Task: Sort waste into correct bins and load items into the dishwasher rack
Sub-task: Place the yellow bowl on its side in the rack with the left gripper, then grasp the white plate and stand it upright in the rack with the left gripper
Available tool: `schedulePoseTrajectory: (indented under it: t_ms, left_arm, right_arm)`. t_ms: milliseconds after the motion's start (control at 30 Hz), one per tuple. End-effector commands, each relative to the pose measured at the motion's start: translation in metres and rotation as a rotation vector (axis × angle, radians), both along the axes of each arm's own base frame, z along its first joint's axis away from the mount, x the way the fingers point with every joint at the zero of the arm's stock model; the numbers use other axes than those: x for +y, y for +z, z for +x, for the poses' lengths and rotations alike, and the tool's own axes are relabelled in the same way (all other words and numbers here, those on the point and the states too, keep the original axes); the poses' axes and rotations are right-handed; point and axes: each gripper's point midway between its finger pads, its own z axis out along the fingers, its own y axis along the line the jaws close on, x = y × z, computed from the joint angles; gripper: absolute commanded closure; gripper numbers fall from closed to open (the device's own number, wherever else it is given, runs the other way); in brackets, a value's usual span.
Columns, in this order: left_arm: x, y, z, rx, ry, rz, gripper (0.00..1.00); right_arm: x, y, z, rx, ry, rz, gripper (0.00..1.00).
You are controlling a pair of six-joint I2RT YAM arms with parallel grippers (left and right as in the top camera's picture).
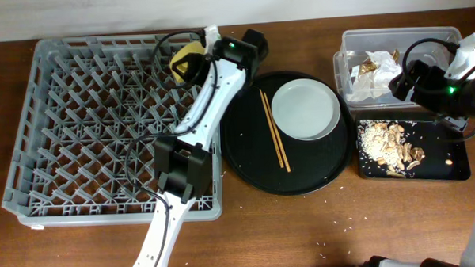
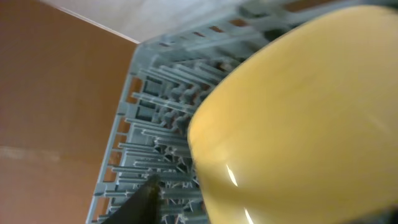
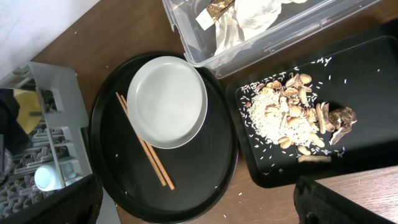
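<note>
Above the grey rack point(image 2: 155, 124), glossy yellow bowl point(image 2: 298, 112).

White arm links point(image 1: 209, 107), black joint housings point(image 1: 181, 169) (green lights), looped black cables point(image 1: 162, 47)

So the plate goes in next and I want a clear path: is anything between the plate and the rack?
Yes. The chopsticks lie beside the plate on its rack side, and the left arm, its gripper open at the yellow bowl, stretches along the edge of the rack that faces the plate.
</note>
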Motion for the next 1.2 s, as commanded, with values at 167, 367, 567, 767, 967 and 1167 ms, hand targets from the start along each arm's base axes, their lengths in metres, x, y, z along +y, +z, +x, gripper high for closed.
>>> schedulePoseTrajectory:
  t_ms: [167, 367, 567, 767, 967, 1167]
  left_arm:
    - [-0.087, -0.005, -0.008, 0.204, -0.274, -0.449, 0.36]
    - [-0.219, -0.001, -0.039, 0.357, -0.565, -1.112, 0.29]
    - [-0.246, -0.103, -0.029, 0.446, -0.535, -1.101, 0.29]
    - [-0.251, -0.147, -0.033, 0.509, -0.548, -1.06, 0.62]
    - [-0.239, -0.168, -0.042, 0.569, -0.503, -1.038, 0.99]
    - [-0.179, 0.06, -0.004, 0.147, -0.635, -1.004, 1.0]
  right_arm:
    - [-0.003, -0.003, -0.001, 0.009, 0.0, -0.013, 0.02]
    - [-0.003, -0.003, -0.001, 0.009, -0.001, -0.013, 0.02]
    - [-0.003, -0.003, -0.001, 0.009, -0.001, -0.013, 0.02]
    - [-0.003, -0.003, -0.001, 0.009, 0.0, -0.013, 0.01]
    - [-0.003, -0.003, -0.001, 0.009, -0.001, -0.013, 0.02]
    - [-0.003, -0.003, -0.001, 0.009, -0.001, -0.013, 0.02]
